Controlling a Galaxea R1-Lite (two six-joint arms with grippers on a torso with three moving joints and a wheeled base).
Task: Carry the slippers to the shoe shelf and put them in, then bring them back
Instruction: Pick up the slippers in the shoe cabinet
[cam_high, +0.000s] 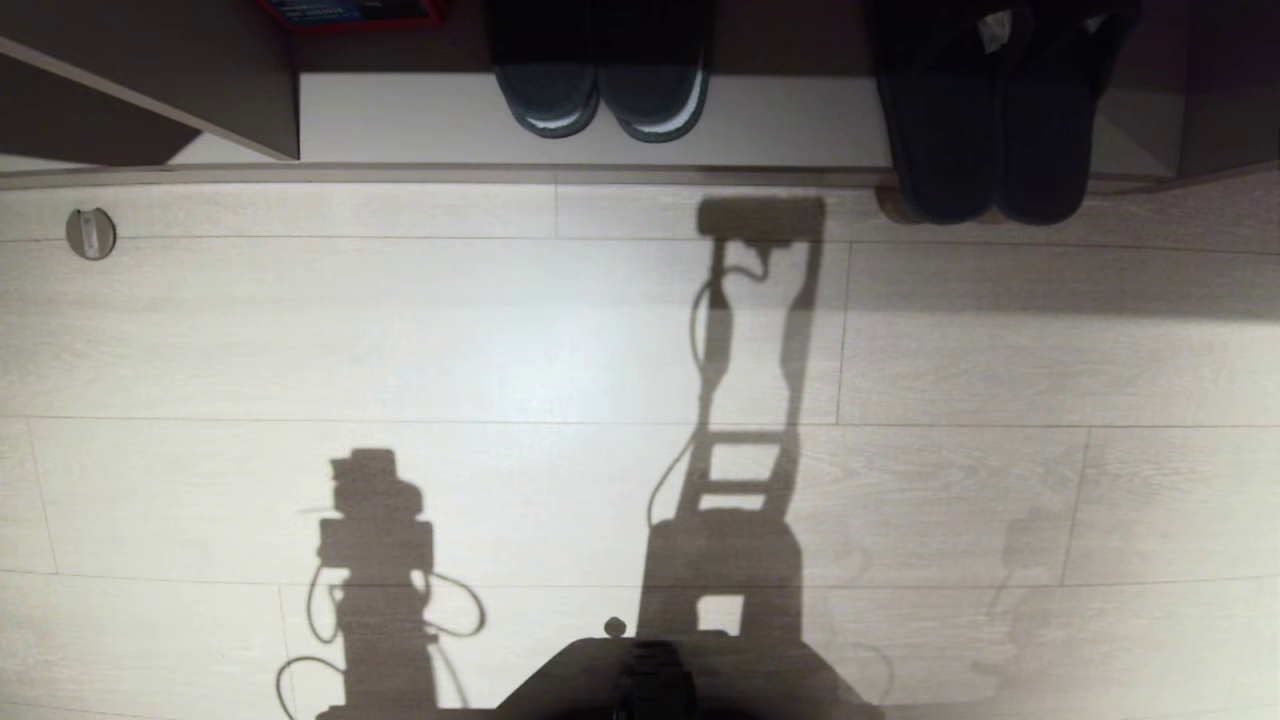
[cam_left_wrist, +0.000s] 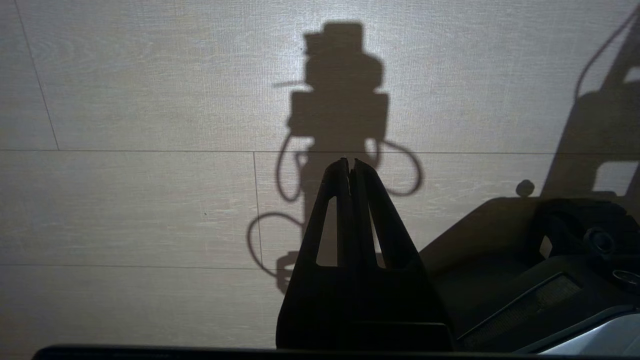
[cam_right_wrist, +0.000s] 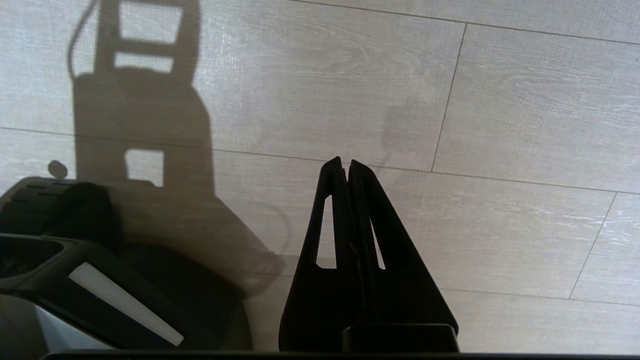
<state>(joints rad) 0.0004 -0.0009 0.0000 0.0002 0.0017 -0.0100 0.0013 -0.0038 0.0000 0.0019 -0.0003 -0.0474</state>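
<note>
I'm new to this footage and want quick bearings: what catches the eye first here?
The robot's long dark shadow stretches across the pale plank floor toward the shoe shelf at the far edge. On its base board stand the closed-toe pair with white sole rims and, further right, the slippers, heels overhanging the floor. Both the left tool and right tool hang shut and empty over bare floor.

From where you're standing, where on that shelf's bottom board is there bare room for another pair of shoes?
On the shoe shelf, the pale board is bare between the slanted divider and the closed-toe pair, and again between that pair and the slippers. The slippers' end is crowded; they overhang the front edge onto the floor.
</note>
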